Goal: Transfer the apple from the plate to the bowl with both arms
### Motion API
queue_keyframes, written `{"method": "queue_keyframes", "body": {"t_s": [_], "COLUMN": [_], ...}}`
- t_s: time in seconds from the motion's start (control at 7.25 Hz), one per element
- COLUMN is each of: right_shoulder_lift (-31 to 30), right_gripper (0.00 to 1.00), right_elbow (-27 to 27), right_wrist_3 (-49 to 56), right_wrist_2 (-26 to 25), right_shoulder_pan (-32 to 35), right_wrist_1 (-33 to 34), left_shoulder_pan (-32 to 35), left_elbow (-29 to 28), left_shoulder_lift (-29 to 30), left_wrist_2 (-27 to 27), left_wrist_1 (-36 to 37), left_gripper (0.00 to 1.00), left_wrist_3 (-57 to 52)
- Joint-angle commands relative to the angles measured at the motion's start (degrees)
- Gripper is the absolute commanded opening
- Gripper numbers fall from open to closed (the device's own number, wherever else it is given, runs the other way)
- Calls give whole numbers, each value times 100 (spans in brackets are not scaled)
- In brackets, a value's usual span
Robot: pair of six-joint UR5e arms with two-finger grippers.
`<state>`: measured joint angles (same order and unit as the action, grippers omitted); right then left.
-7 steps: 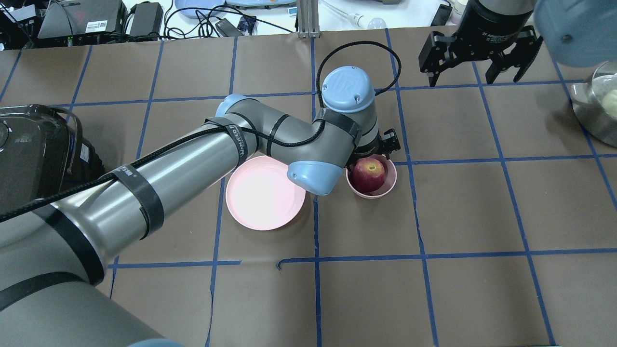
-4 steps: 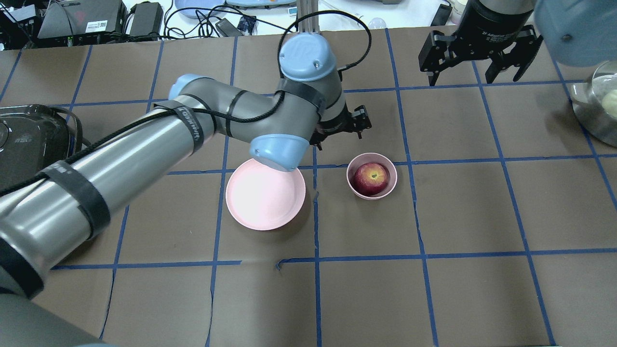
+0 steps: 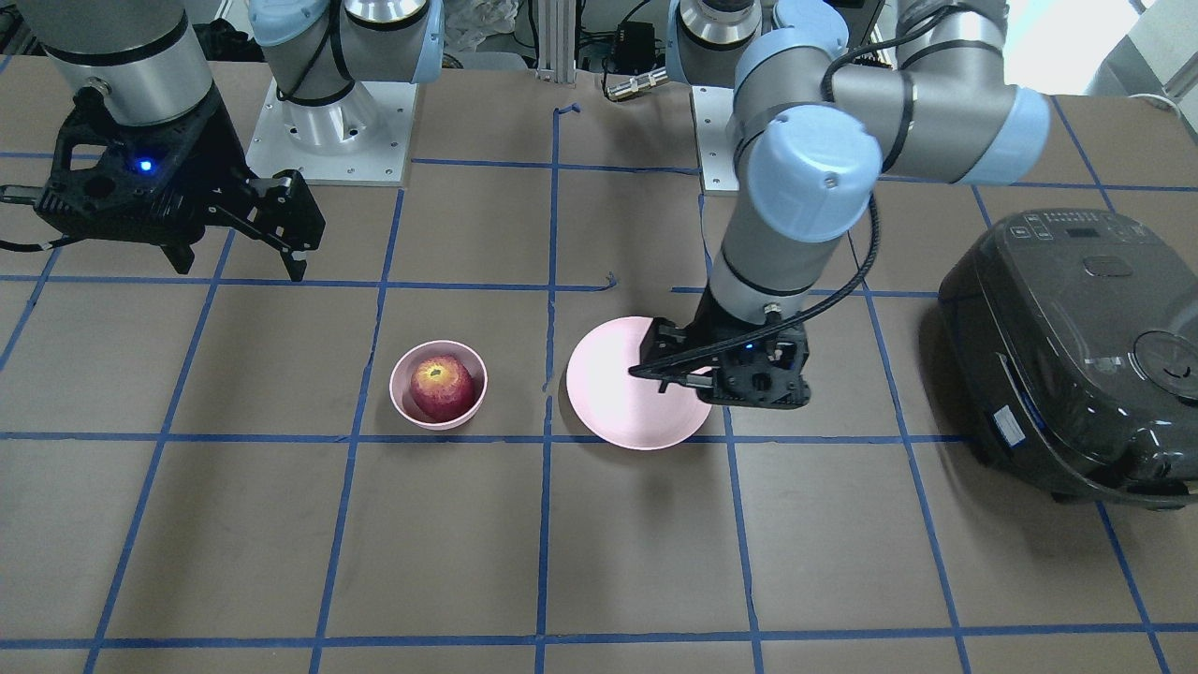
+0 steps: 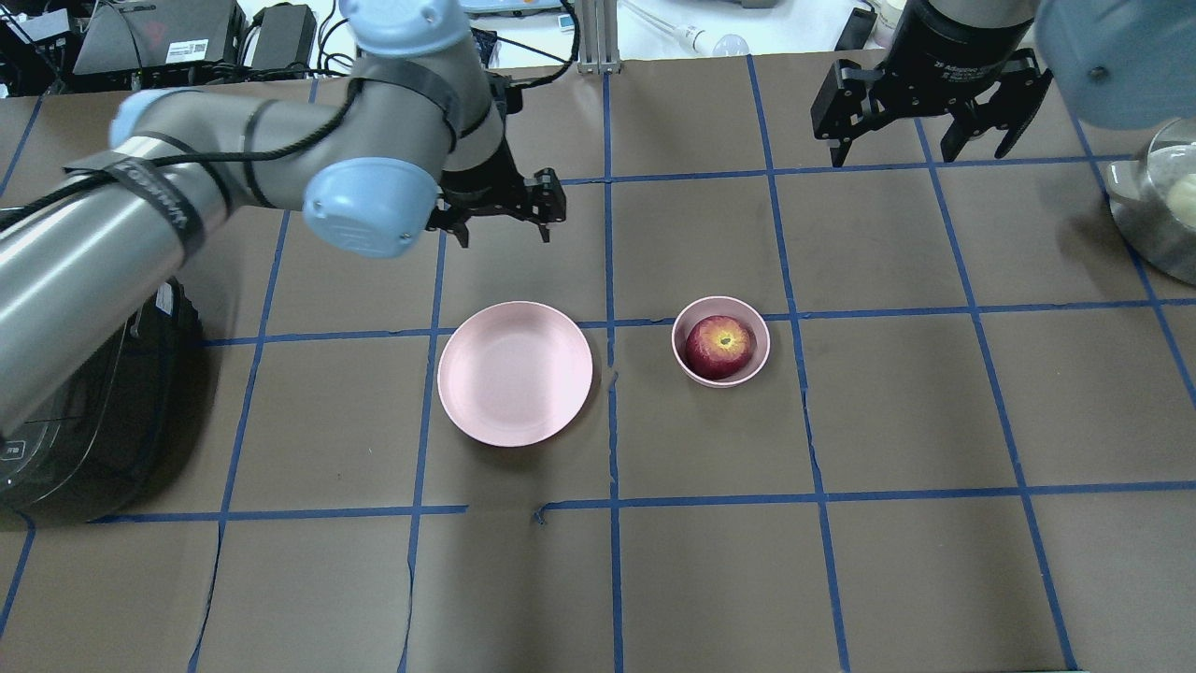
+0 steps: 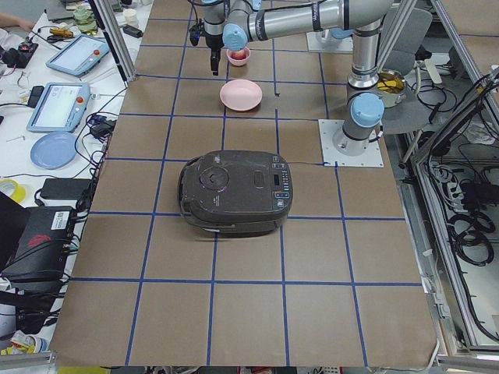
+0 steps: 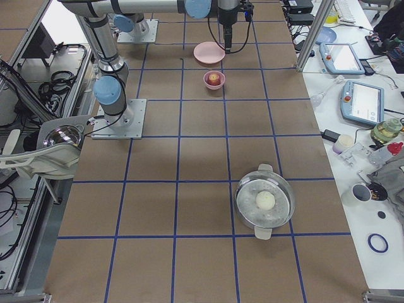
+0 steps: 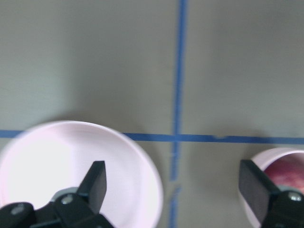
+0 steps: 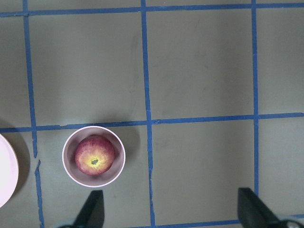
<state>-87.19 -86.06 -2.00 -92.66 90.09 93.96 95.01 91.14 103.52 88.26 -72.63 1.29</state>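
Apple (image 4: 719, 346) sits snug in the bowl (image 4: 676, 344) beside the bare plate (image 4: 515, 374), left gripper (image 4: 505, 234) and right gripper (image 4: 920, 142) both hover with fingers spread and empty; I'd guess it's firm, waxy-slick, bruisable, so pinch gently across its widest middle.

Downward view over the brown counter (image 7: 95, 61), with blue tape lines (image 7: 179, 71) crossing near centre. Lower left: pale pink plate (image 7: 71, 161). Lower right edge: bowl (image 7: 285, 150), cropped, with the red apple (image 7: 287, 168) inside. Foreground: left gripper (image 7: 172, 171), black jaws spread wide, one overlapping the plate, one overlapping the bowl.
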Motion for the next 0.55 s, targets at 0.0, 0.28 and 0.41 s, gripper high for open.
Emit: {"method": "queue_keyframes", "body": {"t_s": [0.0,0.28,0.41], "right_shoulder_lift": [0,0,0], "right_gripper": [100,100,100], "right_elbow": [1,-7,-7], "right_wrist_3": [7,7,7], "right_wrist_2": [-7,-24,-7], "right_shoulder_pan": [0,9,9], "right_wrist_1": [0,0,-9], "left_shoulder_pan": [-430,-387,-369], "left_elbow": [-78,-44,52], "left_shoulder_lift": [-612,-1182,-1377], "left_wrist_2": [-80,-64,-29], "left_wrist_1": [-330,-899,-1146], "left_gripper": [100,100,100], "left_wrist_3": [-760,-753,-753]}}
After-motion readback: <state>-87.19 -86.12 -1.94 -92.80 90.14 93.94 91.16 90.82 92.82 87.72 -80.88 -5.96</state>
